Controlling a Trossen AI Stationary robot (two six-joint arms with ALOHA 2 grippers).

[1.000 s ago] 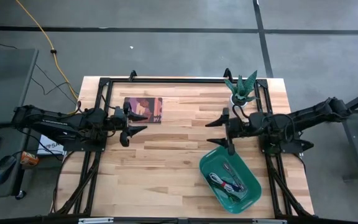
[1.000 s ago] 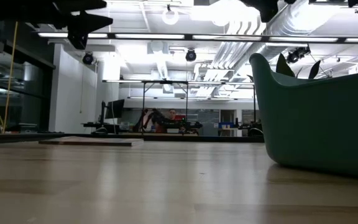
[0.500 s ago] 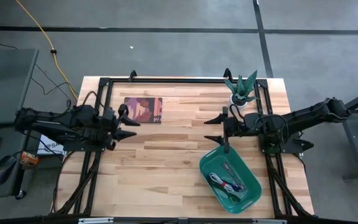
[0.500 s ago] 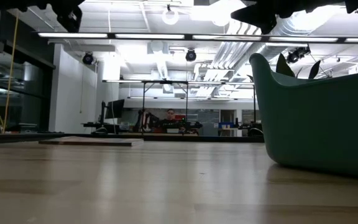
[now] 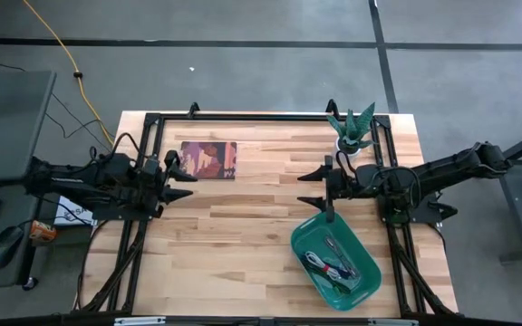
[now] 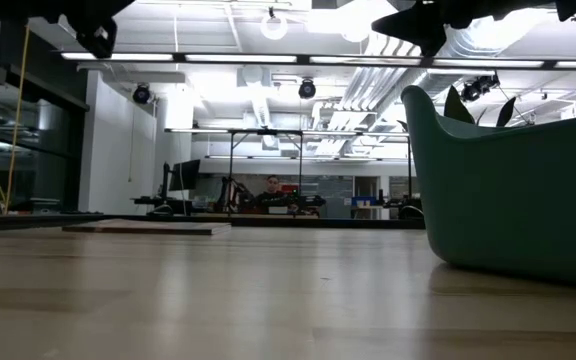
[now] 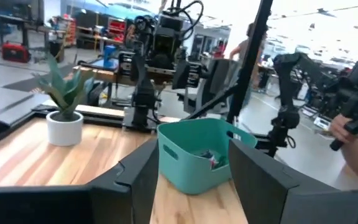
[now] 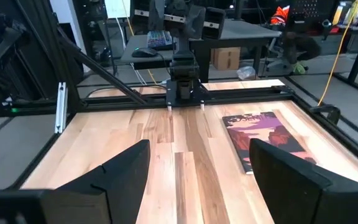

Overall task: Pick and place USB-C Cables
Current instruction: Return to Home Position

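The USB-C cables [image 5: 332,263] lie bundled together on the bottom of the teal tub [image 5: 308,237], which stands near the table's right near corner. Red, white and dark strands show there, and a little of them shows over the rim in the left wrist view [image 7: 209,155]. My right gripper [image 5: 303,188] hovers open just beyond the tub's far end, pointing toward the table's left. My left gripper [image 5: 185,179] is open and hangs above the left side of the table, pointing toward the tub [image 7: 194,158]. Neither gripper carries anything.
A purple picture card [image 5: 209,159] lies flat at the far left of the table, also seen in the right wrist view [image 8: 263,140]. A small potted plant [image 5: 352,131] stands at the far right. Black frame rails [image 5: 149,145] run along the table's edges. Bare wood lies between the arms.
My left gripper has drawn back toward the table's left edge and turned level, staying open. My right gripper has shifted slightly away from the tub toward the table's left and levelled out, then kept still. The cables and tub have not moved.
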